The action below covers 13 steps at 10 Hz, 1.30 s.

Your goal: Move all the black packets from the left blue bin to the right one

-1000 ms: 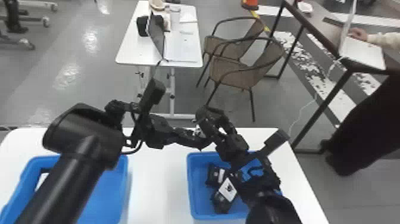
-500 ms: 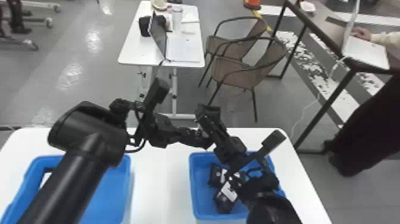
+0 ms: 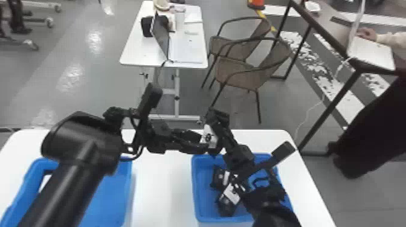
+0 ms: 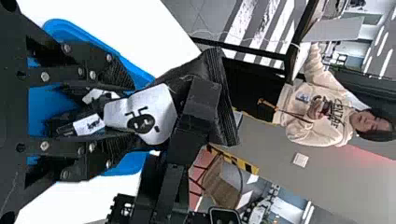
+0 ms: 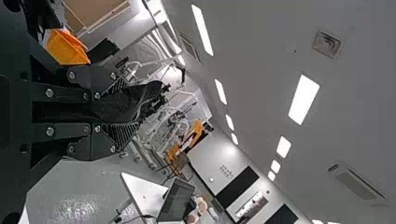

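Gripping one black packet (image 4: 159,107) with right jaws, above the right blue bin (image 3: 198,193), apparently for a handover before dropping it in.

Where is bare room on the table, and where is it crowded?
Bare white table lies nearside between the left bin and right bin. Far side is crowded: right jaws hold a black packet by the left arm.

Honestly can't make out any wording from here. The raised black packet (image 4: 225,112) has a white label (image 4: 156,105) with a dark round mark and angular lines, and the packets (image 3: 226,208) in the right blue bin (image 3: 195,196) show white labels (image 3: 232,194) too, print too small to tell.
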Available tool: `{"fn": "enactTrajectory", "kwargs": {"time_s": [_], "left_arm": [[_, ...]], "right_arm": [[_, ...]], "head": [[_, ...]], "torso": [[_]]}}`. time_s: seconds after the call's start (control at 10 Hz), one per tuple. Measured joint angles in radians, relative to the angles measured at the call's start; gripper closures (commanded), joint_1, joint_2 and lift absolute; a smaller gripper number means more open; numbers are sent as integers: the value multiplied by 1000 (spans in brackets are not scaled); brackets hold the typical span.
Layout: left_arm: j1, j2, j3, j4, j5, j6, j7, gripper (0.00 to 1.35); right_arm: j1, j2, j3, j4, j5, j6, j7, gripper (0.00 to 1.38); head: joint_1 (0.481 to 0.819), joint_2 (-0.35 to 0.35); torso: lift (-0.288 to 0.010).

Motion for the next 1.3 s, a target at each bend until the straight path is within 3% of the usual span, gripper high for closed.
{"fn": "enactTrajectory", "kwargs": {"time_s": [0.3, 0.4, 0.6, 0.8, 0.9, 1.1, 1.2, 1.3], "left_arm": [[116, 21, 128, -109, 53, 56, -12, 303], [180, 24, 205, -147, 133, 73, 27, 305], [326, 47, 346, -165, 508, 56, 182, 317], [399, 116, 403, -170, 732, -14, 238, 335], [418, 142, 420, -161, 834, -66, 247, 269], [445, 151, 505, -182, 799, -152, 258, 243], [460, 147, 535, -201, 801, -166, 277, 259], [480, 133, 563, -235, 786, -134, 309, 249]], "right_arm": [[15, -1, -92, 54, -5, -17, -14, 1151], [37, -1, -127, 66, -8, -17, -26, 1150], [79, 0, -158, 86, -28, -21, -42, 1147], [98, 3, -165, 126, -46, -24, -43, 1139], [94, 8, -165, 156, -51, -28, -42, 1044], [85, 10, -175, 195, -67, -35, -36, 242], [86, 11, -180, 203, -75, -39, -35, 56], [96, 11, -183, 206, -89, -44, -35, 108]], "head": [[695, -190], [695, -190], [695, -170], [695, -107], [695, -72], [695, -22], [695, -3], [695, 5]], "torso": [[0], [0], [0], [0], [0], [0], [0], [0]]}}
